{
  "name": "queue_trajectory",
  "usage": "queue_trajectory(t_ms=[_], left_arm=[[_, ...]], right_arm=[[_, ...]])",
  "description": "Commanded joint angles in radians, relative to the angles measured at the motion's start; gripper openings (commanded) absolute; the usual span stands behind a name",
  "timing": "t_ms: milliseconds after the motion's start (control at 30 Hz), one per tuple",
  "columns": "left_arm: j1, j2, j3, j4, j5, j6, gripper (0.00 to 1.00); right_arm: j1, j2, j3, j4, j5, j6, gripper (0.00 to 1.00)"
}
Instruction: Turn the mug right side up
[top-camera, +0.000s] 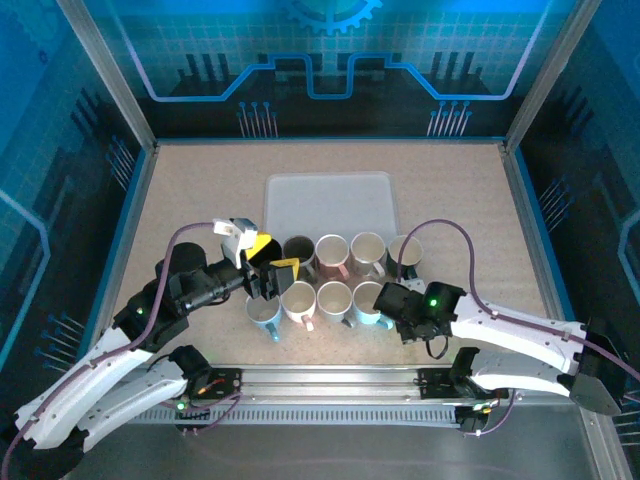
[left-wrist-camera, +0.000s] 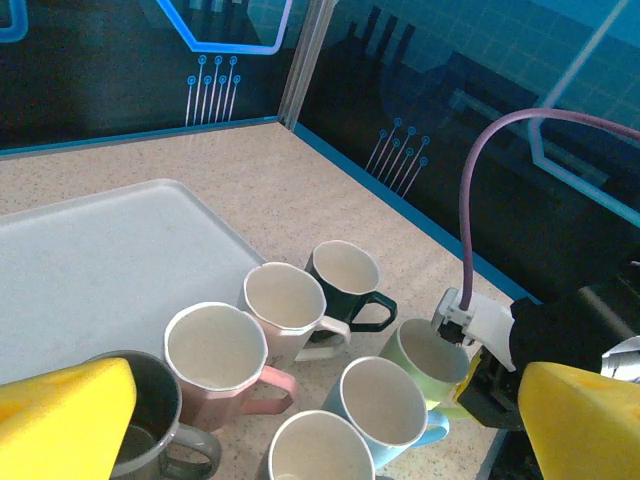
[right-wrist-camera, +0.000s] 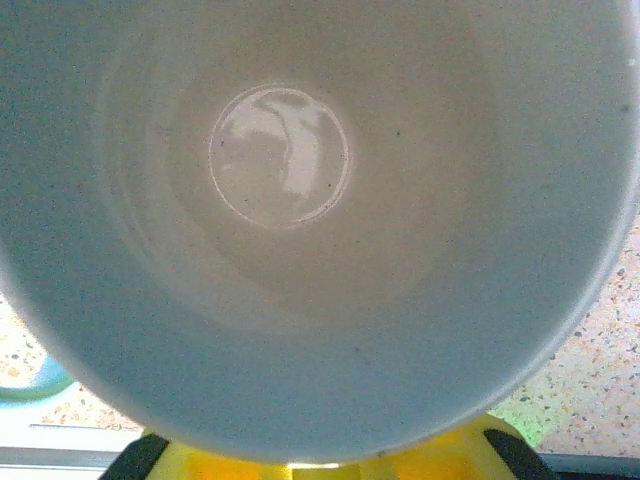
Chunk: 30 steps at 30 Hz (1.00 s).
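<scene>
– Left claw (top-camera: 274, 258) first: how does it stand?
– Spread wide, with nothing between its yellow fingers (left-wrist-camera: 65, 420). It hangs above the left end of the cluster of mugs, high over the grey mug (left-wrist-camera: 150, 395)
– And the right claw (top-camera: 396, 306)?
– Low at the right end of the front row, right at the rim of the pale green mug (left-wrist-camera: 425, 352). Its own camera shows a yellow part of it just under that rim. Whether it pinches the rim or sits loose against it, I cannot tell
– So where is that mug?
– On the table (top-camera: 200, 200), mouth up and base down. The right wrist camera looks straight into its white inside, down to the round bottom. It stands just beside the light blue mug (left-wrist-camera: 385, 400), and the dark green mug (left-wrist-camera: 345, 272) is behind it
– The rest of them?
– All mouth up, in two rows just in front of the white tray (top-camera: 330, 200). The back row runs grey, then the pink mug (left-wrist-camera: 215, 350), the cream mug (left-wrist-camera: 285, 300) and the dark green one. White and light blue ones fill the front row up to the pale green mug
</scene>
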<state>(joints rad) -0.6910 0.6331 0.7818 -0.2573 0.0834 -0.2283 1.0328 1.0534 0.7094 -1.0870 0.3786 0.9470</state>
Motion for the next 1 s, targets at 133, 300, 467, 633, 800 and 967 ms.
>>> queue_trajectory(t_ms=[133, 300, 467, 633, 800, 967], left_arm=[[-0.002, -0.006, -0.014, 0.003, 0.009, 0.026, 0.99], [-0.004, -0.006, -0.014, 0.004, 0.006, 0.026, 0.99], [-0.003, -0.005, -0.017, 0.004, -0.002, 0.028, 0.99], [-0.003, 0.005, -0.008, -0.006, -0.021, 0.045, 0.99], [-0.002, 0.031, 0.012, -0.028, -0.132, 0.013, 0.99], [0.001, 0.155, 0.105, -0.067, -0.261, 0.001, 0.99]], right_arm=[[0.016, -0.002, -0.015, 0.011, 0.02, 0.042, 0.34], [0.019, -0.018, 0.016, -0.033, 0.029, 0.05, 0.38], [0.029, -0.079, 0.049, -0.108, 0.01, 0.063, 0.45], [0.028, -0.177, 0.149, -0.238, -0.015, 0.044, 0.53], [0.016, -0.295, 0.298, -0.256, 0.004, -0.076, 0.99], [-0.006, -0.248, 0.381, -0.076, 0.017, -0.273, 1.0]])
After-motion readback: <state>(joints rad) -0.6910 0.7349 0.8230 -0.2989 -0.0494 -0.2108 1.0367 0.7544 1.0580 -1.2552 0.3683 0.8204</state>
